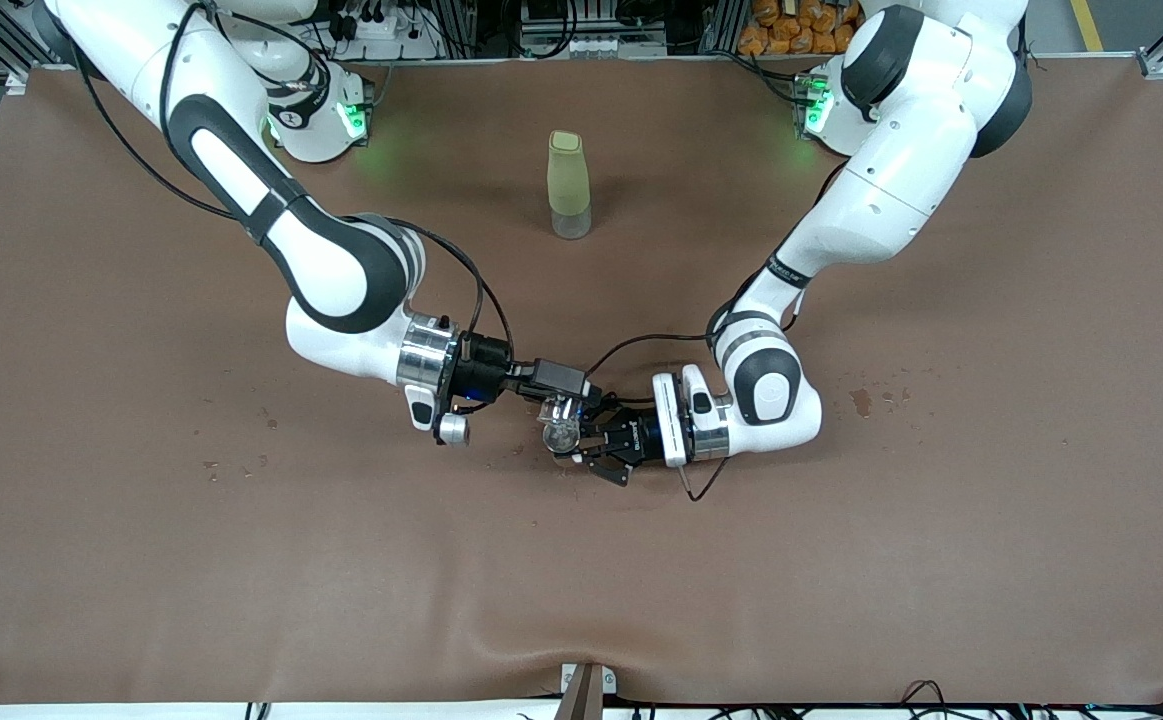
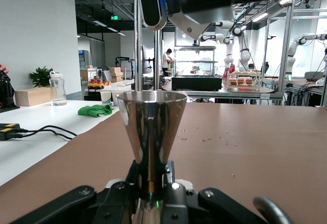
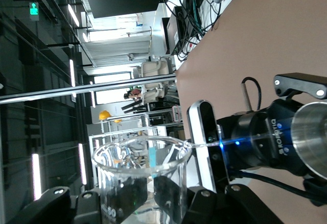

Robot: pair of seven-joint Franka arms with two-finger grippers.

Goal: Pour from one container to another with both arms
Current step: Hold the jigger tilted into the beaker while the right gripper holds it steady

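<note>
Right pincer (image 1: 553, 412) reaching in from the right arm's end, over the middle of the counter (image 1: 141, 560), clamped on the glass cup (image 1: 559, 432); cup tipped on its side, mouth turned toward the other pincer, presumably so whatever is in it can run out; contents not discernible. Close beside and just under it, the left pincer (image 1: 596, 450), well above the counter, closed on the narrow waist of the jigger (image 2: 151, 127); upper cone held upright with the open mouth level, a sensible grip for catching a pour without spilling. Cup lip and jigger rim close together, though whether lined up cannot be told. Pale-green bottle (image 1: 568, 185) standing well apart, toward the counter's edge by the robot bases, out of the way. Small spots (image 1: 871, 400) on the counter toward the left arm's end.
</note>
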